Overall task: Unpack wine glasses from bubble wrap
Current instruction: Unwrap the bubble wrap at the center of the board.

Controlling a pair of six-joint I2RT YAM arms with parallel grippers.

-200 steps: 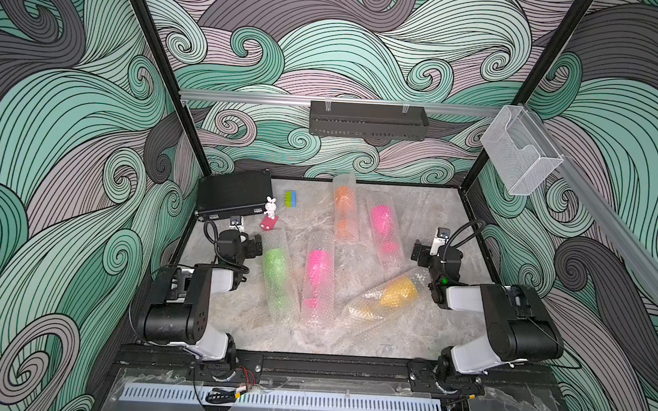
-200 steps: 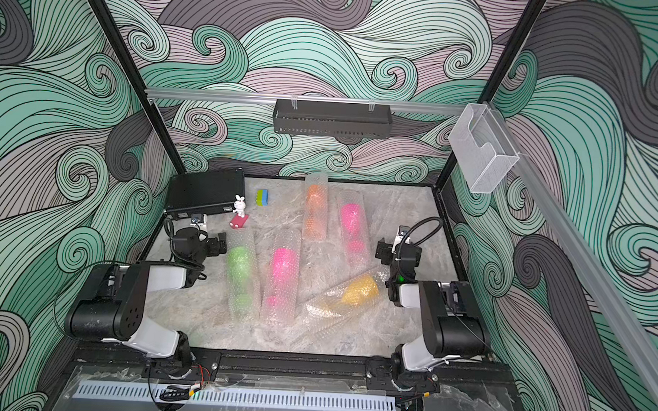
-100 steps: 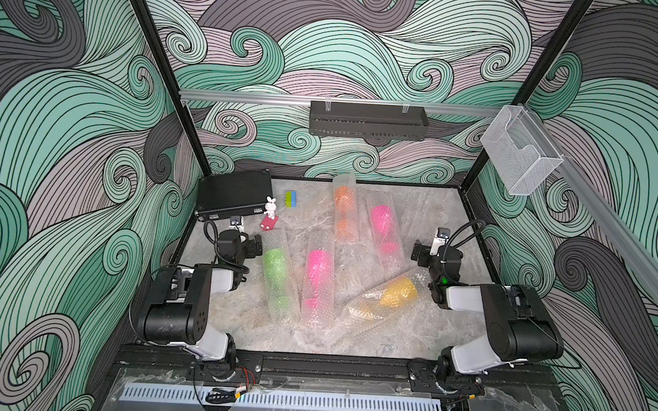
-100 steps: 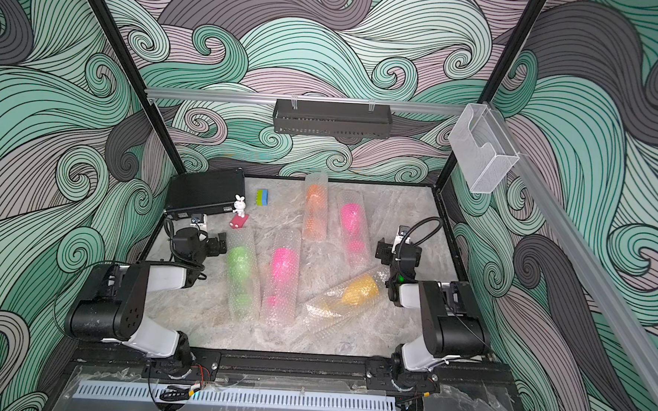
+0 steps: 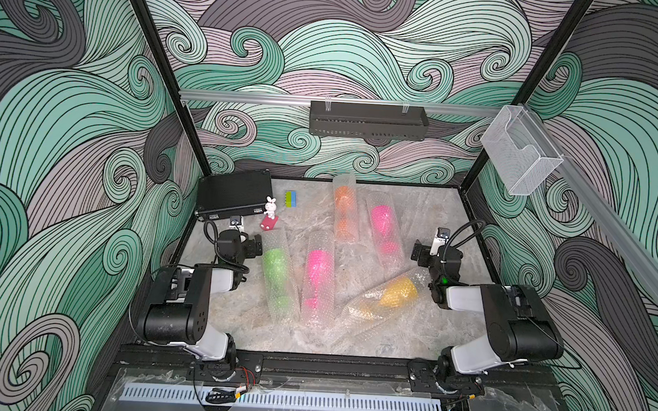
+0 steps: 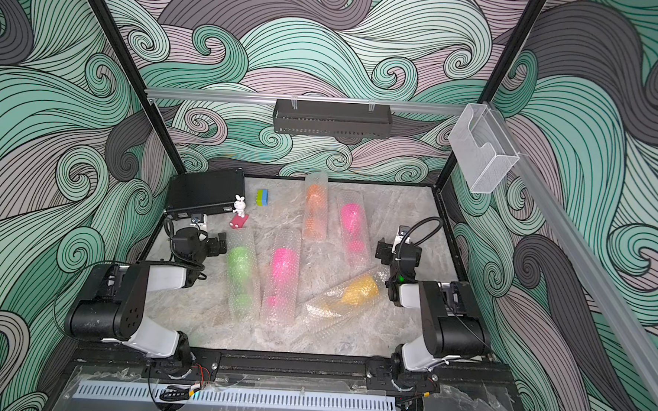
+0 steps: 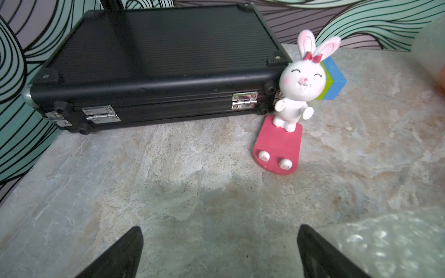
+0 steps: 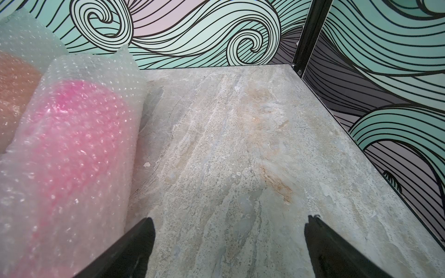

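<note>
Arms (image 5: 183, 303) sit nearest me, two of them, bolted at the front edge, a whole table's depth from the black case (image 5: 235, 194). The left gripper (image 7: 219, 232) hangs just short of the case with its fingers spread wide and nothing between them. The right gripper (image 8: 231, 219) is just as wide and just as empty, well across the table from the case.

Between them lie five tubes of bubble wrap (image 5: 283, 308), one glass in each. Furthest from the case is the yellow goblet (image 5: 396, 291). Then come the lime green goblet (image 5: 276, 265) and a pink goblet (image 5: 318, 267), side by side. Level with the case lie the second pink goblet (image 5: 382, 221) and the orange goblet (image 5: 345, 203).

Just beside the case stand one white rabbit figure (image 5: 270, 207) on a red base and one green-blue block (image 5: 291, 199).

The table (image 8: 240, 144) is grey marbled stone. The walls all round swirl with teal, grey and mauve waves. Above the case, the back wall carries one black rack (image 5: 366, 119). One clear box (image 5: 519, 154) hangs on the side opposite the case.
</note>
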